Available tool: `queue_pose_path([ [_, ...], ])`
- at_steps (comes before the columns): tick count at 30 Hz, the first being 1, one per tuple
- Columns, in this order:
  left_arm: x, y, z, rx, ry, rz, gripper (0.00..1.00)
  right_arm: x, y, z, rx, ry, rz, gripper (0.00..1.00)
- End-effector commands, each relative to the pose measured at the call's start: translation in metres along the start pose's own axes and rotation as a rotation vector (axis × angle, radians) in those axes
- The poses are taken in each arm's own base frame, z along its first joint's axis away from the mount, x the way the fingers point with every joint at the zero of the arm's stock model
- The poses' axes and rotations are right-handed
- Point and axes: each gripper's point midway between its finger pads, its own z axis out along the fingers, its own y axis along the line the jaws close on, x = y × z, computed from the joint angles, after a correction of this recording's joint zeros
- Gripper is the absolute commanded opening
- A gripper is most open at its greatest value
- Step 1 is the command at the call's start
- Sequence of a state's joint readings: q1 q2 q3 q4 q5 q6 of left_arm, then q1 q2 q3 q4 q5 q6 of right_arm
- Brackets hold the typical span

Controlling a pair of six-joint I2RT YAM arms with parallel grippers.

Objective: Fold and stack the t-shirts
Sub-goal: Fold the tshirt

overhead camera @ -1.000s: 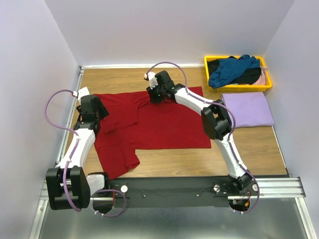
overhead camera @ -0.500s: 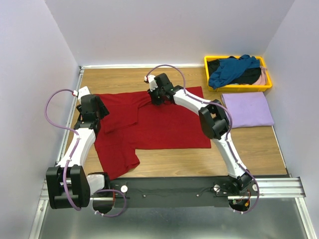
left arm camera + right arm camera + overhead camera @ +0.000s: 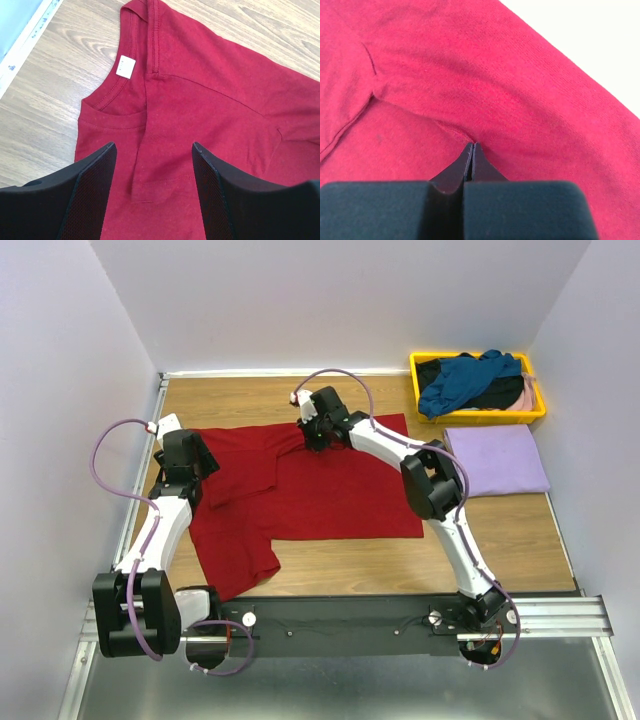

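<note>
I've got the dark red t-shirt (image 3: 330, 495) spread flat mid-table. The right gripper (image 3: 471, 148) sits at its far edge, jaws closed on a small pinch of the cloth. The left gripper (image 3: 152, 147) hangs over the collar (image 3: 107, 97) end, jaws wide apart, nothing held. The lavender t-shirt (image 3: 497, 460) lies folded at right, just nearside of the yellow tray (image 3: 500, 417).

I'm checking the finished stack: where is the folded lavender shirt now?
In the top view, the lavender shirt lies folded on the right, just on the near side of the yellow tray and right of the dark red shirt.
</note>
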State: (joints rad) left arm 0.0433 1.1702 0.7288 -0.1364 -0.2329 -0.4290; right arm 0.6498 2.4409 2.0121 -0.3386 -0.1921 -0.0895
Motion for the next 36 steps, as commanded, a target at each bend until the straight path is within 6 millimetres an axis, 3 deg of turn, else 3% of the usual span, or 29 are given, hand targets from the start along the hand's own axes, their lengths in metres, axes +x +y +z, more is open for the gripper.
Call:
queue_pose_path([
  [1, -0.006, 0.002, 0.002, -0.022, -0.025, 0.012, 0.69, -0.018, 0.009, -0.022, -0.005, -0.033, -0.034, 0.01],
  [15, -0.003, 0.005, 0.003, -0.038, -0.014, 0.013, 0.69, 0.009, 0.018, -0.020, -0.052, 0.023, -0.017, 0.03],
  [22, -0.004, 0.004, 0.003, -0.038, -0.009, 0.003, 0.70, -0.010, 0.011, -0.042, 0.007, -0.014, -0.014, 0.30],
  [28, -0.029, -0.008, 0.011, -0.030, -0.036, -0.012, 0.69, -0.022, -0.017, -0.072, 0.093, -0.048, 0.039, 0.34],
  [29, -0.038, -0.012, 0.013, -0.025, -0.050, -0.016, 0.69, -0.017, -0.024, -0.074, 0.108, -0.038, 0.061, 0.34],
  [32, -0.037, -0.017, 0.031, -0.034, -0.019, -0.006, 0.68, 0.001, -0.056, -0.082, 0.170, -0.015, 0.138, 0.34],
  [36, -0.033, -0.020, 0.043, -0.037, 0.009, -0.007, 0.67, 0.022, -0.075, -0.088, 0.218, 0.018, 0.213, 0.34],
])
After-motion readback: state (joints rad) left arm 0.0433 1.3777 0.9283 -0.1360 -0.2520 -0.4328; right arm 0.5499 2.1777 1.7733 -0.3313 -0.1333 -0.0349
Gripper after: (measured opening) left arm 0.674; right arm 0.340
